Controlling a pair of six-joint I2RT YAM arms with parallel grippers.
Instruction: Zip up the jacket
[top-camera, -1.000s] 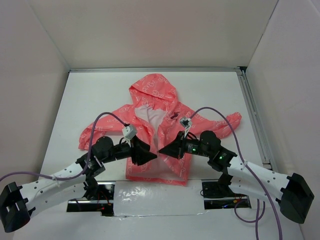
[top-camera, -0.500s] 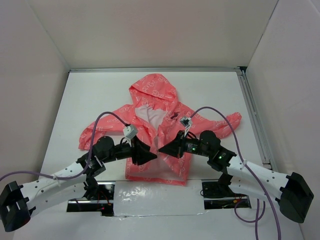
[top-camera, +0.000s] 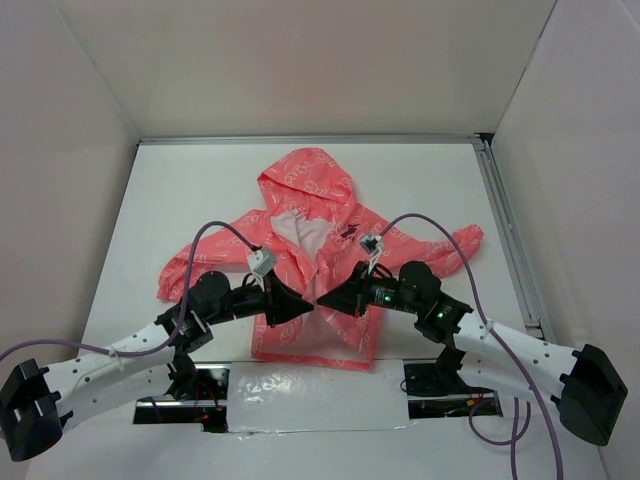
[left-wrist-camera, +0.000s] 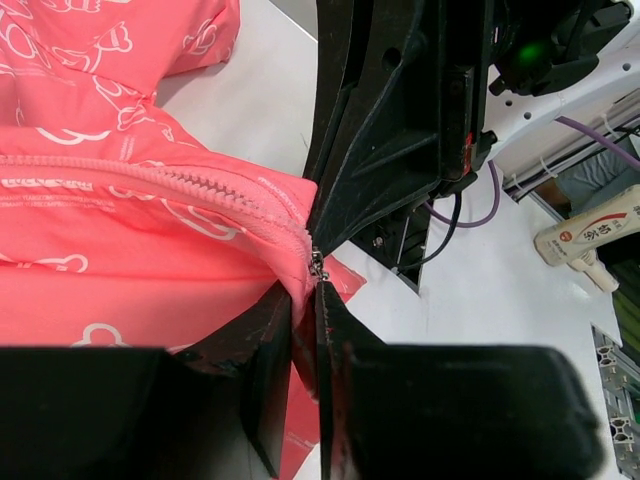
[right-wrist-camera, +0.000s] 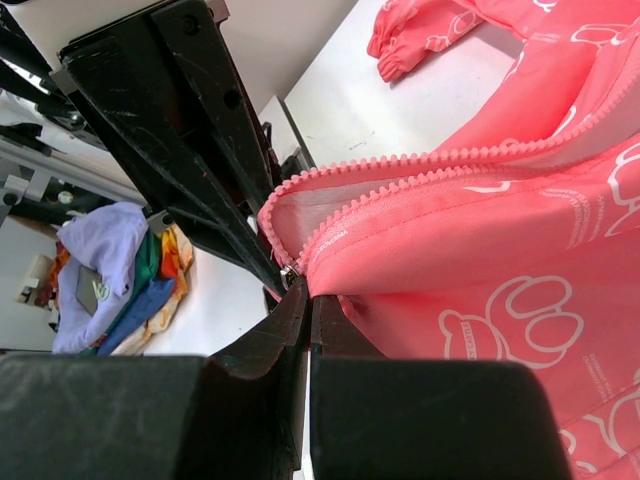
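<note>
The coral-pink jacket (top-camera: 312, 225) lies flat mid-table, hood to the far side, its front open above the lower part and showing pale lining. My left gripper (top-camera: 303, 305) and right gripper (top-camera: 326, 298) meet tip to tip at the front zipper, low on the jacket. In the left wrist view the left gripper (left-wrist-camera: 306, 305) is shut on the jacket's edge just below the small metal slider (left-wrist-camera: 317, 265), with the right gripper's fingers (left-wrist-camera: 400, 140) right behind it. In the right wrist view the right gripper (right-wrist-camera: 308, 295) is shut on the zipper edge beside the slider (right-wrist-camera: 290, 270).
White walls enclose the table on three sides and a metal rail (top-camera: 507, 230) runs along its right. Purple cables (top-camera: 215, 232) arch over both arms. Off the table are a bottle (left-wrist-camera: 590, 235) and a pile of coloured cloth (right-wrist-camera: 110, 265).
My left gripper has closed without moving from its place. The right arm and jacket have barely moved.
</note>
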